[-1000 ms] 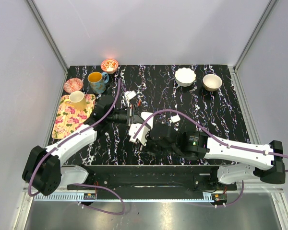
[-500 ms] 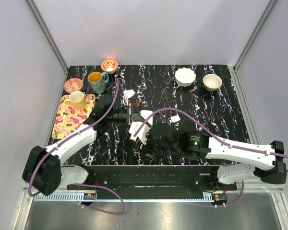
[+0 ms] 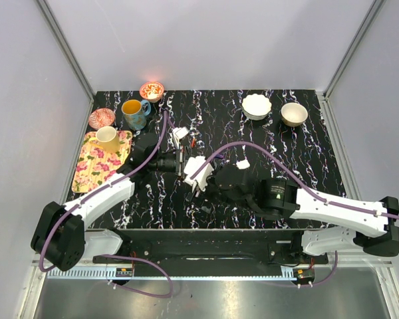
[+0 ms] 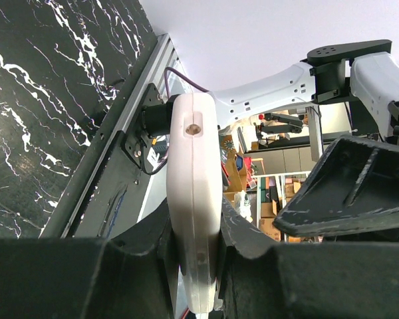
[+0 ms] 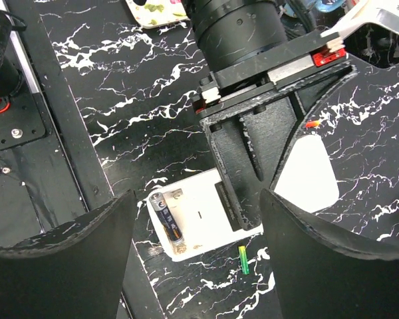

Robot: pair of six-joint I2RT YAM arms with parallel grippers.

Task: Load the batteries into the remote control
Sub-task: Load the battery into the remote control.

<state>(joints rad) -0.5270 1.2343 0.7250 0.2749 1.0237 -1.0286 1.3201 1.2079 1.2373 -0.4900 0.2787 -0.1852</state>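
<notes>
The left fingers (image 5: 253,153) are shut tight on the remote control (image 5: 203,232). They hold it up off the black worktop (image 3: 286,146), near the middle of the top view. In the right wrist view the remote control shows its white back, low in the middle of the frame. 1 dark finger crosses over it. The end at the lower left has an open slot, and 1 battery (image 5: 167,222) lies in it, along the edge. In the left wrist view the remote control stands on its thin edge, pinched on both sides at the bottom of the frame.

The right fingers (image 5: 332,259) are spread wide and hold nothing. They sit at the 2 lower corners of the right wrist view, with the remote control between and above them.

A tiny green bit (image 5: 243,259) lies on the worktop just under the remote control.

At the left of the top view is a flowery tray (image 3: 96,166) with a yellow cup (image 3: 108,137) on it. A blue mug (image 3: 134,113) stands just above the tray. At the upper right are a white bowl (image 3: 257,106) and a tan bowl (image 3: 294,113), side by side. A small white piece (image 3: 243,164) lies near the middle.
</notes>
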